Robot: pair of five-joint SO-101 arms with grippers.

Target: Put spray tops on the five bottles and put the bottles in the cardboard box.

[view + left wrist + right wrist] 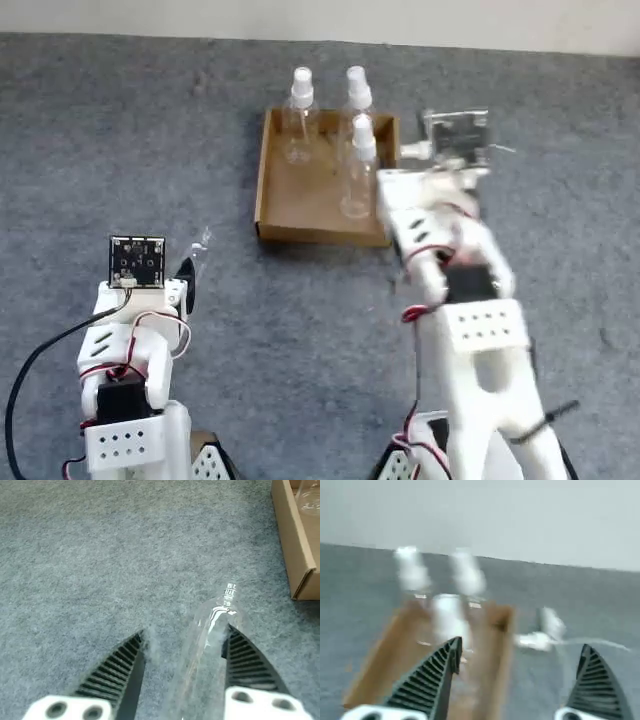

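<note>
We're capping the fourth bottle (210,645), set between the left gripper's (184,632) jaws; clamped or not, we cannot tell. The right gripper (520,646) hangs open by a spray top (540,637): grasp it next.

Clear, glossy plastic bottle (210,630) lies between the left tool's (185,632) black, ribbed, matt plastic fingers (120,672). Beneath it, the table (100,555) wears rough grey felt-like cloth. Ahead stands a matt brown cardboard box (295,540).
</note>
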